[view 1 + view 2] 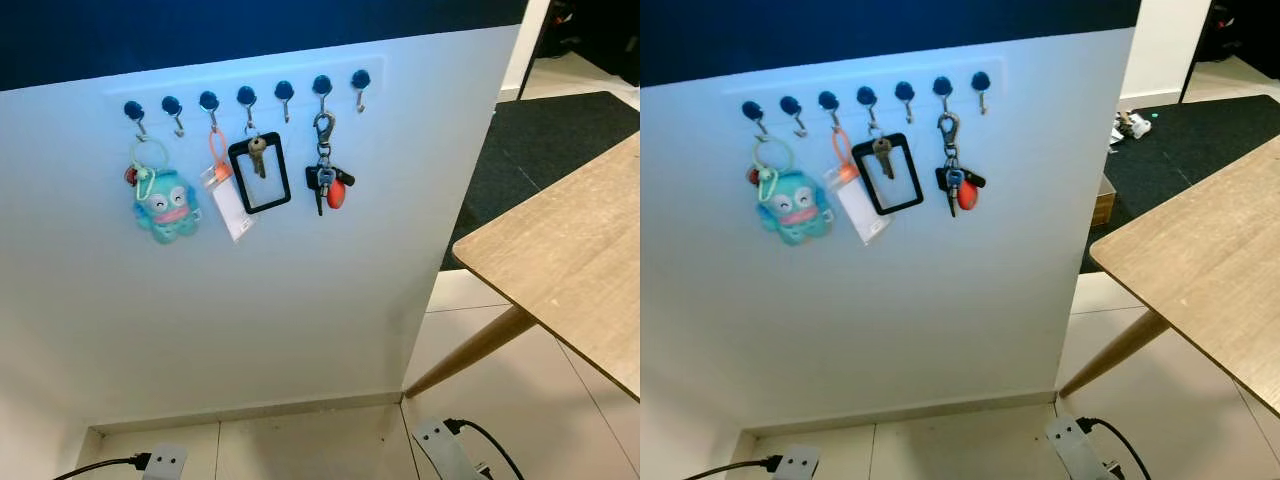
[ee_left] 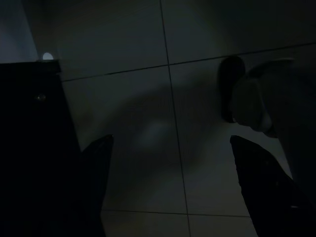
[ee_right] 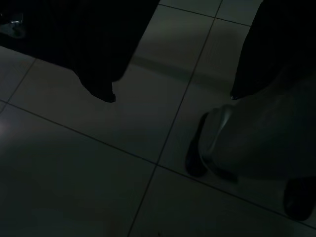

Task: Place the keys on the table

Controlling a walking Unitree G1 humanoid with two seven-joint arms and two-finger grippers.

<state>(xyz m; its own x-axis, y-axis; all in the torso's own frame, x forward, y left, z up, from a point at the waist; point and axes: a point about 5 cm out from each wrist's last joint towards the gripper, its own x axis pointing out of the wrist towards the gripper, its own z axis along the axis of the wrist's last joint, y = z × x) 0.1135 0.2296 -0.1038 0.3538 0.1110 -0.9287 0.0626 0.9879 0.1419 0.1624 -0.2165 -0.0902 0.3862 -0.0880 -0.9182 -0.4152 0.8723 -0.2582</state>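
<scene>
A bunch of keys (image 1: 326, 184) with a silver clasp, a black fob and blue and red tags hangs from a hook on the white wall panel (image 1: 300, 300) straight ahead. A single brass key (image 1: 258, 156) hangs inside a black frame two hooks to its left. The wooden table (image 1: 575, 255) stands at the right, its corner close to the panel. Both arms hang over dark floor tiles: my left gripper (image 2: 171, 140) and my right gripper (image 3: 171, 96) each have their fingers spread with nothing between them.
A teal plush keychain (image 1: 165, 206) and an orange-looped tag (image 1: 227, 200) hang further left on the hook row. The two white pieces with black cords in front of the panel are parts of my arms. A slanted table leg (image 1: 470, 350) and dark carpet (image 1: 545, 150) are at the right.
</scene>
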